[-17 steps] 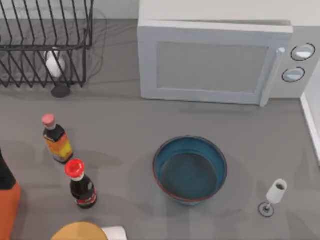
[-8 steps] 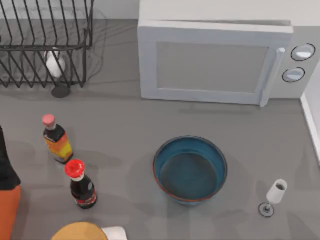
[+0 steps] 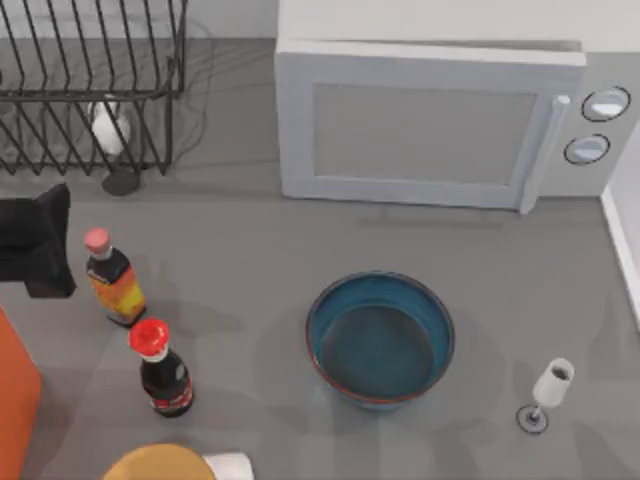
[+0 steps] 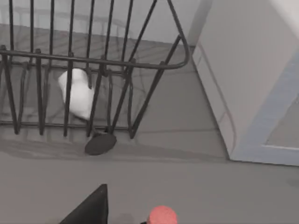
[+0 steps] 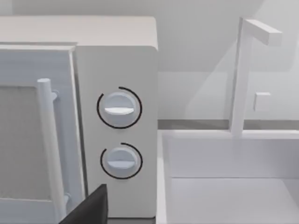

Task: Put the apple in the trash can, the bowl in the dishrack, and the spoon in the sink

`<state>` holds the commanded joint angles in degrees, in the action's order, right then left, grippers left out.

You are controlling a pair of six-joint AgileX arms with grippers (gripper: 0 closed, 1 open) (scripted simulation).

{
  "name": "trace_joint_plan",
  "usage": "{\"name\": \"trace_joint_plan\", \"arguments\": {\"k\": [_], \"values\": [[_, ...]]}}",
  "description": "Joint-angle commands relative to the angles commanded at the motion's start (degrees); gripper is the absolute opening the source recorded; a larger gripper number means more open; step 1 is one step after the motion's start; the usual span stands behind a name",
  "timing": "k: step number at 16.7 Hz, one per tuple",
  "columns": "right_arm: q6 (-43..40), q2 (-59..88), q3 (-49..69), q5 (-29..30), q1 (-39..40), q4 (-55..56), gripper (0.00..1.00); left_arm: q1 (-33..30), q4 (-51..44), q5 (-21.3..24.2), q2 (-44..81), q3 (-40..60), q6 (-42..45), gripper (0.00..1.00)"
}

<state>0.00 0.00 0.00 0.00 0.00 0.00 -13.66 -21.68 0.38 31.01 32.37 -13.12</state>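
Teal-blue and deep, the bowl (image 3: 379, 339) sits upright on the grey table (image 3: 260, 260) a little right of centre, in front of the microwave (image 3: 430, 125). We see a thin reddish line along its rim, and nothing lies inside it. Near it to the right a small white wine glass (image 3: 547, 390) stands on a dark foot.

At the table's far left stands the dishrack (image 3: 90, 85), black wire with thin upright bars. Our left wrist view looks into it: a white rounded object (image 4: 78, 93) sits between the bars, and a dark round foot (image 4: 100, 143) lies on the table just outside the rack's front edge.

Two bottles stand on the left side, one with a pink cap (image 3: 112, 278) and one with a red cap (image 3: 162, 369). A yellow-orange disc (image 3: 160, 463) shows at the near edge.

Our left gripper (image 3: 38, 240) is a dark shape at the left edge, just beside the pink-capped bottle; we cannot tell whether its fingers are apart or together.

Our right wrist view faces the microwave's two dials (image 5: 119, 108) and, beside them, the white sink (image 5: 224, 177) with its faucet (image 5: 243, 74). We cannot tell the right gripper's state either.
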Motion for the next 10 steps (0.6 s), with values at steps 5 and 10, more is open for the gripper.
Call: {"name": "trace_joint_plan", "arguments": {"k": [5,10], "values": [[0.0,0.0,0.0,0.0,0.0,0.0,1.00,-11.9,-21.1,0.0,33.7,32.5,-11.4,1.00],[0.0,0.0,0.0,0.0,0.0,0.0,1.00,-23.8,-42.5,0.2,68.7,65.2,-22.9,1.00]]}}
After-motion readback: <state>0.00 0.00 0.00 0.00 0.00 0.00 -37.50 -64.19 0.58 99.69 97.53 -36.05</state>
